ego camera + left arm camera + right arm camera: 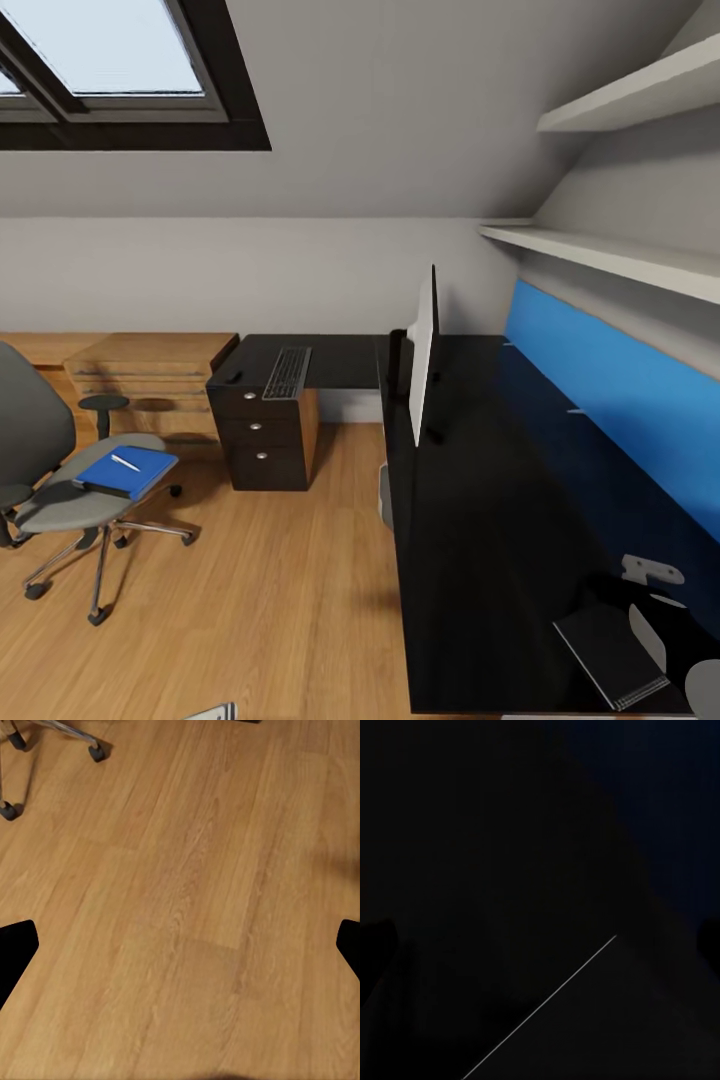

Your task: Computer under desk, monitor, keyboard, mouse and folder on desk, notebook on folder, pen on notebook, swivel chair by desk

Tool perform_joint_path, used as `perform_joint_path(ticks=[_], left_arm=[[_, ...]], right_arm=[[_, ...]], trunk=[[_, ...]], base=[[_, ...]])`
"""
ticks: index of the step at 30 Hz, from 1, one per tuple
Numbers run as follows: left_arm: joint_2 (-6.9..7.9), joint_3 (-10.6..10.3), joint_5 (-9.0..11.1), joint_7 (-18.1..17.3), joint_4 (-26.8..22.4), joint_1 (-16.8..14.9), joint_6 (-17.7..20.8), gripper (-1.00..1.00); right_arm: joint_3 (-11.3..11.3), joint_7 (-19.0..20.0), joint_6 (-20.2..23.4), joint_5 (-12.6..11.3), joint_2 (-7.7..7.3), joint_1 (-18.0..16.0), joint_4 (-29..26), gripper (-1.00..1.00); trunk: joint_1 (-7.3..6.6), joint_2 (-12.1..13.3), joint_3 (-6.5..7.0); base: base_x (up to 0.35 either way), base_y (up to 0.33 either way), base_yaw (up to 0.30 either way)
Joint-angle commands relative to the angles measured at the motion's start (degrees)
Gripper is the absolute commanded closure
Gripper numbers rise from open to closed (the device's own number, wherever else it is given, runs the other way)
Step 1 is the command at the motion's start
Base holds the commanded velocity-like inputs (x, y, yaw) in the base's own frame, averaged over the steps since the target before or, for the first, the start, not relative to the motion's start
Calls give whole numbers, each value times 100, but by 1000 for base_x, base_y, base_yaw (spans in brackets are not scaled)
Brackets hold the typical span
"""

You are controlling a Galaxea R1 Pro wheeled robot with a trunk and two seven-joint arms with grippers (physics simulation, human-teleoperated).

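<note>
The black-topped desk (500, 480) with its blue back panel runs along the right. The monitor (424, 352) stands on it, seen edge-on. On the desk's far wing lies the keyboard (288, 372), with the small dark mouse (234, 378) to its left. The swivel chair (60, 480) stands at the left and carries the blue folder (128, 471), and the pen (125, 461) lies on the folder. The notebook (610, 655) lies on the desk by my right arm (648, 632). My right gripper (540, 937) hovers open over the notebook's edge (607, 1020). My left gripper (180, 945) hangs open above the wooden floor. The computer is hidden.
A dark drawer unit (262, 432) stands under the desk's far wing, with a light wooden unit (150, 375) to its left. White shelves (620, 258) jut from the right wall. Chair casters (96, 751) show near my left gripper. A pale shape (385, 495) sits under the desk edge.
</note>
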Motion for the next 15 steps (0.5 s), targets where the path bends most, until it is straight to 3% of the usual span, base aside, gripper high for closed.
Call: perform_joint_path(ticks=[1,7,15], left_arm=[[2,-13,47,32,-10,1,13,-100],[2,-13,47,32,-10,1,13,-100],[2,-13,47,32,-6,1,8,-100]], right_arm=[[-2,-8,31,-45,0,-1,-12,-100],[-3,-6,26,-45,4,-1,-12,-100],[-3,-5,16,-45,8,-1,-19,-100]], trunk=[[23,-46,-24],[155,-286,-132],[155,-286,-132]], base=[[0,0,0],[0,0,0],[0,0,0]])
